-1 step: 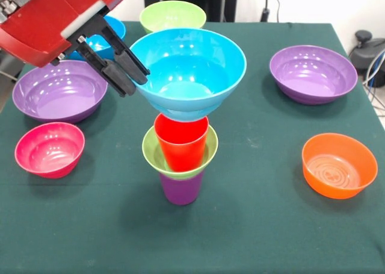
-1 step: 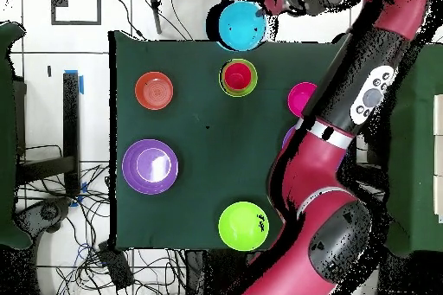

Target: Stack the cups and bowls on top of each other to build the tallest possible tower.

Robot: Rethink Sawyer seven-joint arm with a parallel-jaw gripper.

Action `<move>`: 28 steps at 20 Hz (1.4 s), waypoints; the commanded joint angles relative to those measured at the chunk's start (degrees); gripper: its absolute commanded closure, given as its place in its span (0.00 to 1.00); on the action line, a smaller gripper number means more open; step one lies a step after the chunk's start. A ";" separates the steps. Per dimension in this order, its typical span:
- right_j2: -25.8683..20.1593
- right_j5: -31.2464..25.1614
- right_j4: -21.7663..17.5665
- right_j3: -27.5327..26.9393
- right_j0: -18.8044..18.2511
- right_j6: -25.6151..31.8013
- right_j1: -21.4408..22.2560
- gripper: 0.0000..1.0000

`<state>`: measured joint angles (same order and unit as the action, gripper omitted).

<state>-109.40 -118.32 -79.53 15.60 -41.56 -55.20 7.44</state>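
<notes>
A blue bowl [image 1: 191,69], pinched at its rim by the fingers [image 1: 123,67], is held up short of the three-piece tower [image 1: 180,156]; six bowls are left unstacked.

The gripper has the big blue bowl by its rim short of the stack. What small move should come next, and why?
Probably move it back, away from the front camera, to centre it over the tower before lowering. The gripper pinches the rim of the large blue bowl, whose base is in the air, above and in front of the red cup, which is nested in the small green bowl on the purple cup. It does not rest there yet, so settle before releasing.
</notes>
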 commanded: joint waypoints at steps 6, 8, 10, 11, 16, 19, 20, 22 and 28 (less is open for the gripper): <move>0.84 -0.22 -6.52 -5.55 0.88 4.58 -2.30 1.00; 0.74 -0.23 -6.99 -5.63 0.86 4.58 -2.31 1.00; 0.55 0.08 -6.97 -5.66 0.80 4.73 -2.44 1.00; 0.46 0.23 -6.97 -5.68 0.77 4.81 -2.50 1.00; 0.68 0.58 -7.65 -5.48 0.69 5.31 -2.45 1.00; 0.59 0.67 -8.16 -5.57 0.69 5.54 -2.42 1.00; 0.54 0.67 -8.34 -5.62 0.70 5.62 -2.44 1.00; 0.44 0.62 -8.58 -5.69 0.68 5.76 -2.51 1.00; 0.47 0.79 -8.10 -5.55 0.60 5.50 -2.73 1.00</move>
<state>-111.13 -118.32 -81.73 15.59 -41.70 -55.20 7.43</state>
